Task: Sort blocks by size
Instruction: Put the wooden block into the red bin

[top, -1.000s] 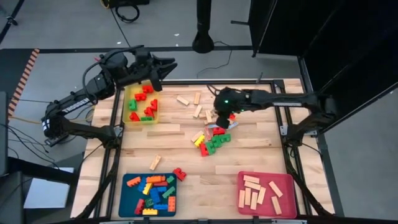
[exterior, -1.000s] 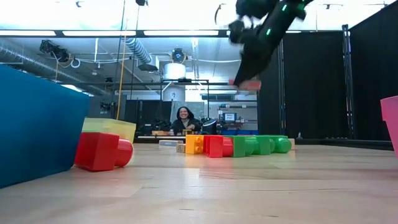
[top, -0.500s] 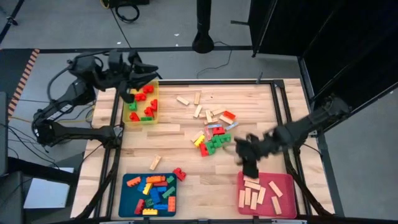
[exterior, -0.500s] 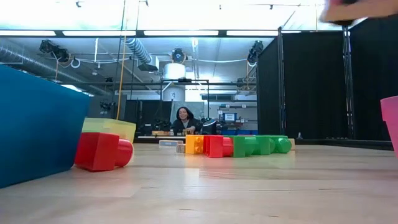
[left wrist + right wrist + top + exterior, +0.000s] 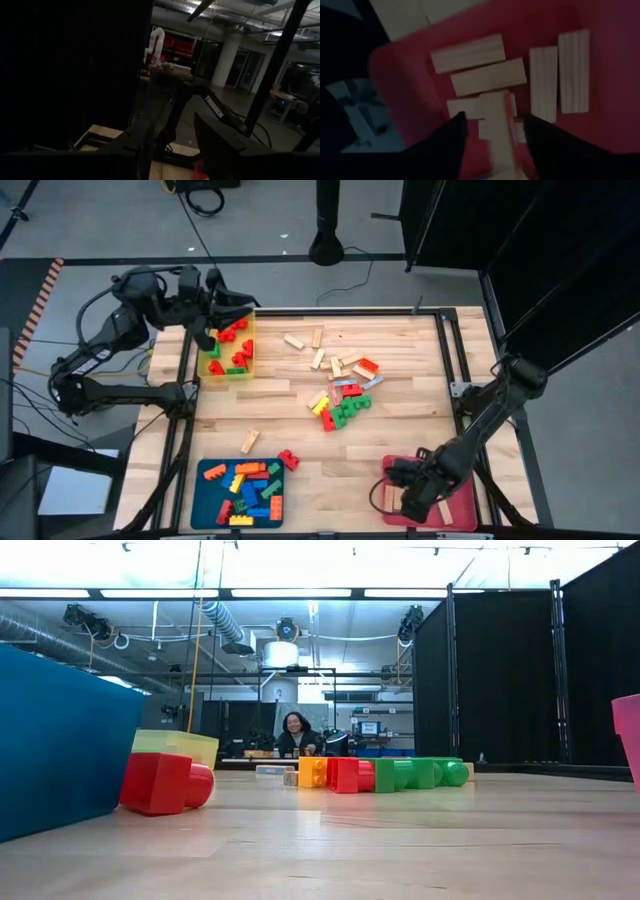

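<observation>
Hovering over pink tray [image 5: 470, 480], right gripper [image 5: 492, 127] fingers parted, wooden bar [image 5: 496, 125] seemingly lengthwise between.

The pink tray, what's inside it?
Pale wooden bars lie inside the pink tray. The right gripper hovers over it, hiding some bars from above.

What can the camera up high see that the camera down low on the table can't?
Only the high view shows both arms, the right gripper over the pink tray, the left gripper by the yellow tray, and the wooden bars. Only the low view shows a person in the room behind. Both show the blue tray and the studded bricks.
</observation>
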Controlling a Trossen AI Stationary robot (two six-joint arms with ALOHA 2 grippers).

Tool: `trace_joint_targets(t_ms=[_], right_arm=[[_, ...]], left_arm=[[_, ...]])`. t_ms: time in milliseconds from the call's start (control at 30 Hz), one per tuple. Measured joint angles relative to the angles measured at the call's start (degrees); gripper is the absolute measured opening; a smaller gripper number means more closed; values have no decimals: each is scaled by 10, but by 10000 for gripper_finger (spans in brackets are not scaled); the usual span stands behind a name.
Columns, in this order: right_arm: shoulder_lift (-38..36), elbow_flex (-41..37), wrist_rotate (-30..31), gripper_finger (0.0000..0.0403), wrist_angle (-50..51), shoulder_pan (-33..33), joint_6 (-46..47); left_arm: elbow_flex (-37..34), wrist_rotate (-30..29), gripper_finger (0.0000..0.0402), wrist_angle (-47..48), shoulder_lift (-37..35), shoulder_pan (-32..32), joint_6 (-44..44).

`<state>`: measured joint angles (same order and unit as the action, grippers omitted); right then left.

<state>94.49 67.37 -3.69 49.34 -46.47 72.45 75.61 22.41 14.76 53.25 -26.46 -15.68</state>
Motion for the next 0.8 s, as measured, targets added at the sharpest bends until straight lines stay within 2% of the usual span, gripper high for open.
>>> trace_joint_targets(t_ms=[133,267,400,467,567,633,733,800], right_arm=[[11,0,-36,274,1,9,-23],[-31,0,-29,292,9,23,-49],[-107,0,31,280,73,65,-92],[-146,0,94,271,109,101,-133],[-187,1,227,260,143,179,-263],[-199,1,289,254,143,246,-388],[-196,1,292,245,122,365,-577],[-180,-3,236,241,89,441,-687]], left_arm=[[0,-10,145,-2,6,0,0],[0,-36,145,-20,9,0,-5],[0,-51,145,-30,11,0,1],[0,-61,145,-30,12,0,1],[0,-62,145,-29,15,0,0],[0,-64,145,-28,18,0,3],[0,-70,145,-29,24,0,7],[0,-78,145,-28,31,0,7]])
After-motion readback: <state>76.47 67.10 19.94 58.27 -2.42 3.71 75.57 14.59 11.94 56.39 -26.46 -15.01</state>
